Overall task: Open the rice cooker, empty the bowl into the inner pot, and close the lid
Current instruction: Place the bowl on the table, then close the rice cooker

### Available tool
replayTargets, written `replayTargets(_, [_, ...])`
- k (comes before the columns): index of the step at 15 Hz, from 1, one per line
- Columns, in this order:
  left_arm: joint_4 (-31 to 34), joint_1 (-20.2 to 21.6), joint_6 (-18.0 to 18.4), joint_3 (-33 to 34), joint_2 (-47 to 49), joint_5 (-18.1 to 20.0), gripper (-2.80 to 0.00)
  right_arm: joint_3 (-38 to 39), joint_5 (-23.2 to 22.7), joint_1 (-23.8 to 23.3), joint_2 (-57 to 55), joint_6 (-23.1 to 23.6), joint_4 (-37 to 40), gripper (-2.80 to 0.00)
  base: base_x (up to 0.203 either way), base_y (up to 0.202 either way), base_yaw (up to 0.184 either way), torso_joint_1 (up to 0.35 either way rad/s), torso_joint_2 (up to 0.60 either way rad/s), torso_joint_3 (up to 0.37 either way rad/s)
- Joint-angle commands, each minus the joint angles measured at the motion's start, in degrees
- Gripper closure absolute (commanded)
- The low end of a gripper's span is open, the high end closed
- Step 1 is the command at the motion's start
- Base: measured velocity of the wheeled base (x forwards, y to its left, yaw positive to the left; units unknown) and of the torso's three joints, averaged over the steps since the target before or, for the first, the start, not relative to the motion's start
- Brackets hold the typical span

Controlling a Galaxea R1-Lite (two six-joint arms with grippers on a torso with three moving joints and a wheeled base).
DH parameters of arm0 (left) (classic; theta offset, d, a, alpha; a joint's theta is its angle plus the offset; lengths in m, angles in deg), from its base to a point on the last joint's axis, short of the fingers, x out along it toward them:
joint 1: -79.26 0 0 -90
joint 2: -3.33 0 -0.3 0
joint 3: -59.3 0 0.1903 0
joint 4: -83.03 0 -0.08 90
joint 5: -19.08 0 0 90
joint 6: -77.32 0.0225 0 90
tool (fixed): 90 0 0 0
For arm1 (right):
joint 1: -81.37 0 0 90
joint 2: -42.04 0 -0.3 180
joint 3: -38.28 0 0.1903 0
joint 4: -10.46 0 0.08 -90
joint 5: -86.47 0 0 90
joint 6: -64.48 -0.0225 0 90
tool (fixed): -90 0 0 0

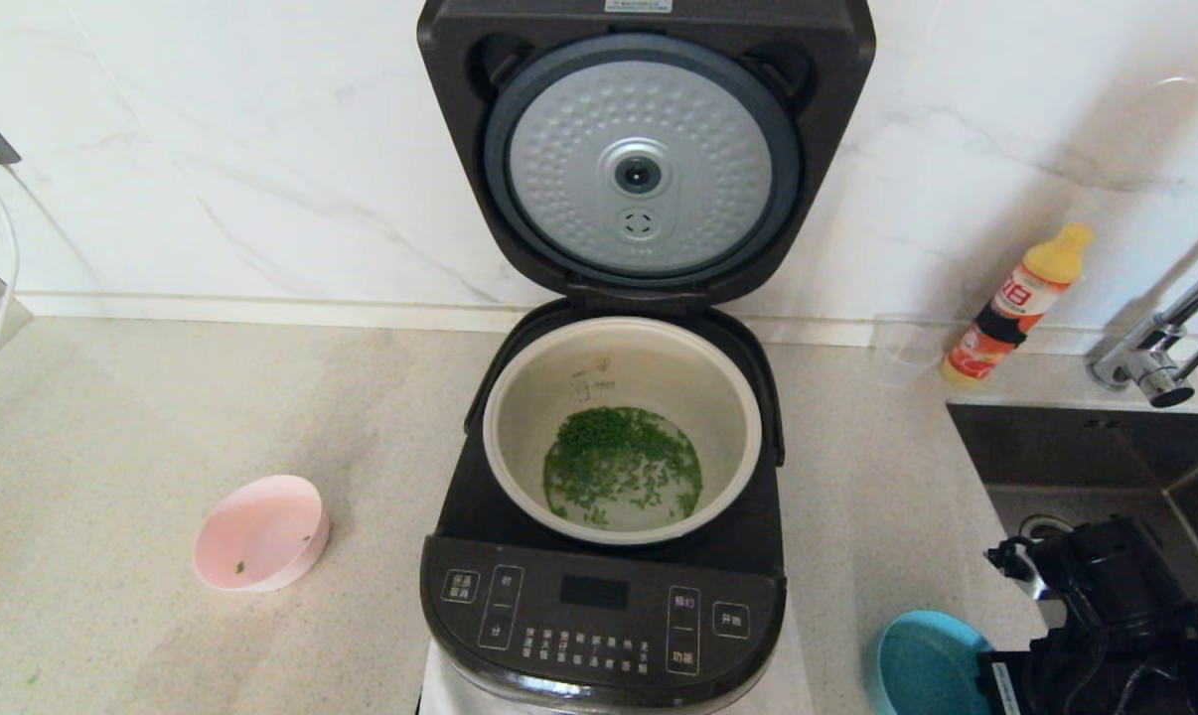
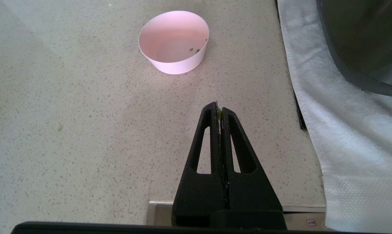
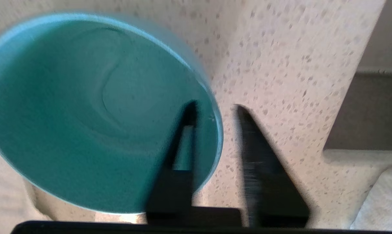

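The black rice cooker [image 1: 599,616] stands open in the middle, and its side shows in the left wrist view [image 2: 361,42]. Its lid [image 1: 644,149] is upright, dimpled silver disc facing me. The inner pot [image 1: 619,367] holds green bits [image 1: 619,462] in a little water. A nearly empty pink bowl [image 1: 261,531] sits left of the cooker and also shows in the left wrist view [image 2: 173,39]. An empty blue bowl [image 1: 922,660] sits at the front right. My right gripper [image 3: 214,106] is open, straddling the blue bowl's [image 3: 85,107] rim. My left gripper [image 2: 218,109] is shut above the counter.
A yellow-capped bottle [image 1: 1016,303] and a clear cup [image 1: 907,348] stand at the back right. A sink [image 1: 1086,447] with a faucet [image 1: 1155,348] is on the right. A white cloth [image 2: 345,130] lies under the cooker. A white cable [image 1: 3,268] hangs at the far left.
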Motion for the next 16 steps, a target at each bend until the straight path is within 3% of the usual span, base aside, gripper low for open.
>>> replayTargets(1, [0.0,0.0,0.0,0.0,0.1,0.0,0.0,-0.9,0.2,-0.1,0.3,-0.2,-0.1,-2.8,0.0,0.0,0.0,0.0,0.0,0.0])
replayTargets(5, [0.0,0.0,0.0,0.0,0.1,0.0,0.0,-2.8,1.0,-0.6,11.4,0.3,0.6,-2.8,0.0,0.0,0.0,0.0,0.0,0.0])
replayTargets(6, [0.0,0.0,0.0,0.0,0.1,0.0,0.0,-4.6,2.2,-0.6,14.6,1.1,2.2,0.0,0.0,0.0,0.0,0.0,0.0,0.0])
replayTargets(9, [0.0,0.0,0.0,0.0,0.1,0.0,0.0,-15.2,13.3,-0.3,21.8,2.7,9.3,0.0,0.0,0.0,0.0,0.0,0.0,0.0])
replayTargets(13, [0.0,0.0,0.0,0.0,0.1,0.0,0.0,-23.2,18.3,-0.4,33.4,5.1,11.9,0.0,0.0,0.0,0.0,0.0,0.0,0.0])
replayTargets(16, [0.0,0.0,0.0,0.0,0.1,0.0,0.0,-22.1,25.2,-1.8,41.7,10.7,14.6,0.0,0.0,0.0,0.0,0.0,0.0,0.0])
